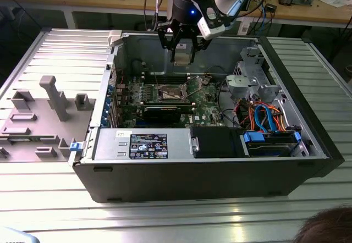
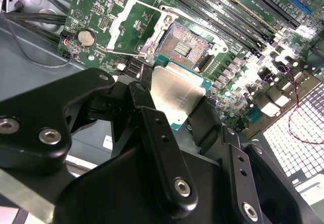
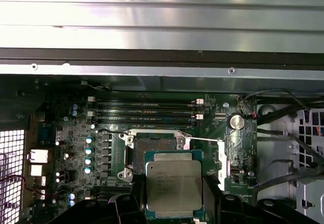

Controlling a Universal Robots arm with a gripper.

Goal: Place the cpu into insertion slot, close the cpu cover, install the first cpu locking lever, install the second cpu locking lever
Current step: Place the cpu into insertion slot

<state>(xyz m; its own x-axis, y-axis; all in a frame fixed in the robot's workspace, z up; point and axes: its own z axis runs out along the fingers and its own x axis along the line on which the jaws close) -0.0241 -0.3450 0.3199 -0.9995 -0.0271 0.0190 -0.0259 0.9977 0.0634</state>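
- Well, the gripper (image 1: 183, 49) is clamped on the cpu (image 3: 173, 188), which sits flat between its 2 fingers, off the board.
- The insertion slot (image 3: 154, 148) lies uncovered below, a little beyond the fingertips.
- To my eye, seating well means chip level, edges square to the rim.

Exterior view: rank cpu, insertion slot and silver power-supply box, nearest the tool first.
1. Flat silvery-tan square cpu, held by the tool.
2. Silvery-rimmed square insertion slot, on the motherboard below.
3. Labelled silver power-supply box, by the case's near wall.

The claw (image 1: 183, 49) holds the cpu (image 1: 183, 55) above the insertion slot (image 1: 171, 93) inside the open computer case (image 1: 192, 171).
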